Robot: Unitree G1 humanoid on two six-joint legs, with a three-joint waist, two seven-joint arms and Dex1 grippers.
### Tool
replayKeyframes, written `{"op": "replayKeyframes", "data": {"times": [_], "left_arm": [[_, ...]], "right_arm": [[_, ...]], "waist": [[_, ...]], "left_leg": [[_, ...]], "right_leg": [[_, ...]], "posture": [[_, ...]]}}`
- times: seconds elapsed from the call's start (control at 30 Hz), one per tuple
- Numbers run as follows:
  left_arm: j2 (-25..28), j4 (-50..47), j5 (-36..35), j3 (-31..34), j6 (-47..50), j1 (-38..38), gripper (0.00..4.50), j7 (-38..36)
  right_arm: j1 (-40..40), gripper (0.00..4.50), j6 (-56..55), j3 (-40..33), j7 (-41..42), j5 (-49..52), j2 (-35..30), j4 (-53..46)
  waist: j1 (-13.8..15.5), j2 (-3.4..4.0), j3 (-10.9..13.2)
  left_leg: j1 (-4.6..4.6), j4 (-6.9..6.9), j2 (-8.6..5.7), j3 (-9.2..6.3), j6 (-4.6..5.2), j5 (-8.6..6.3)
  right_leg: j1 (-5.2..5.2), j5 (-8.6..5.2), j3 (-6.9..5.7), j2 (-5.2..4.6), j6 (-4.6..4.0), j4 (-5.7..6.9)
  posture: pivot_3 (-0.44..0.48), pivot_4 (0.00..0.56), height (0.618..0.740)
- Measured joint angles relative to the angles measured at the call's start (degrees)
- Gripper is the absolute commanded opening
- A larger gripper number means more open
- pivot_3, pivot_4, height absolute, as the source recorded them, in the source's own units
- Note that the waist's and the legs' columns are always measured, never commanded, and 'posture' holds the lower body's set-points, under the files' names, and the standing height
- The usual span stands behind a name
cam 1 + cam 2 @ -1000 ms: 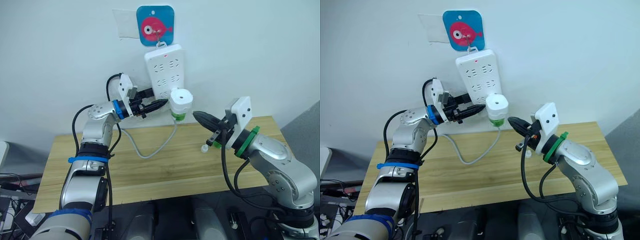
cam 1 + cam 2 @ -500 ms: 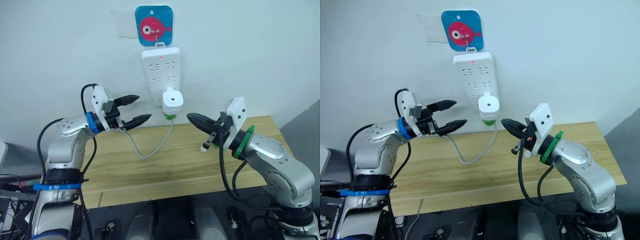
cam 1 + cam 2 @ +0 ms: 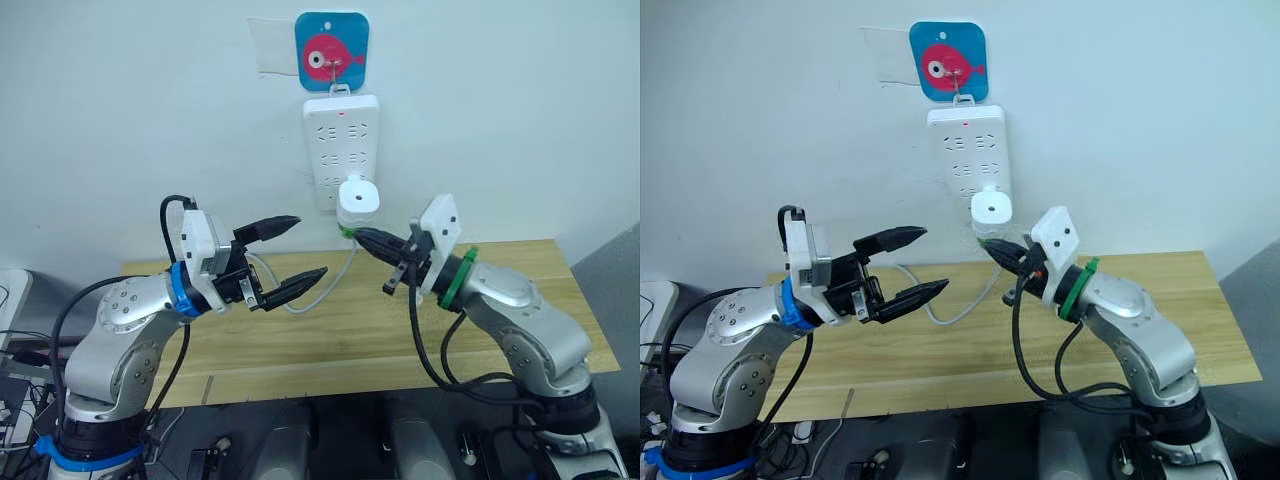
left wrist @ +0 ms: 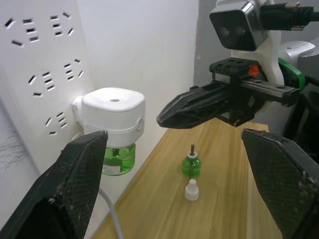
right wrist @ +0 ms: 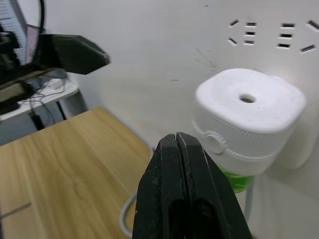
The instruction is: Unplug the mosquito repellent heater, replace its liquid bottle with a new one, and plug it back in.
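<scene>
The white mosquito repellent heater [image 3: 358, 197] sits plugged into the lowest sockets of a white power strip [image 3: 337, 140] hanging on the wall, with a green liquid bottle [image 4: 118, 157] screwed in under it. My right gripper [image 3: 362, 236] is shut with nothing in it, its tip just below and beside the heater at the bottle; up close the heater [image 5: 249, 112] is right behind the tip. My left gripper [image 3: 311, 246] hangs wide open over the table, well to the left of the heater. A small green bottle [image 4: 191, 166] with a wick and a white cap [image 4: 191, 190] stand on the table.
The wooden table [image 3: 500, 330] runs along the wall. A grey cable [image 3: 300, 300] drops from the power strip and loops over the tabletop. The strip hangs from a blue fish plaque [image 3: 332, 52].
My left gripper has opened and drawn back from beside the heater, to the left. My right gripper has moved left to the heater's underside. The camera has shifted too.
</scene>
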Motion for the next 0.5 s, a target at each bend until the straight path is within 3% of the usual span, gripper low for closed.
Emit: {"op": "replayKeyframes", "data": {"times": [0.5], "left_arm": [[0.01,0.21,0.02,-0.07,-0.03,-0.18,4.48,1.65]], "right_arm": [[-1.32,0.00,-2.78,0.60,0.07,-3.64,0.84,3.44]], "waist": [[-0.08,0.00,0.00]], "left_leg": [[0.00,0.00,0.06,0.03,0.00,0.00]], "right_leg": [[-0.02,0.00,0.02,0.03,-0.01,0.00]], "posture": [[0.008,0.257,0.740]]}}
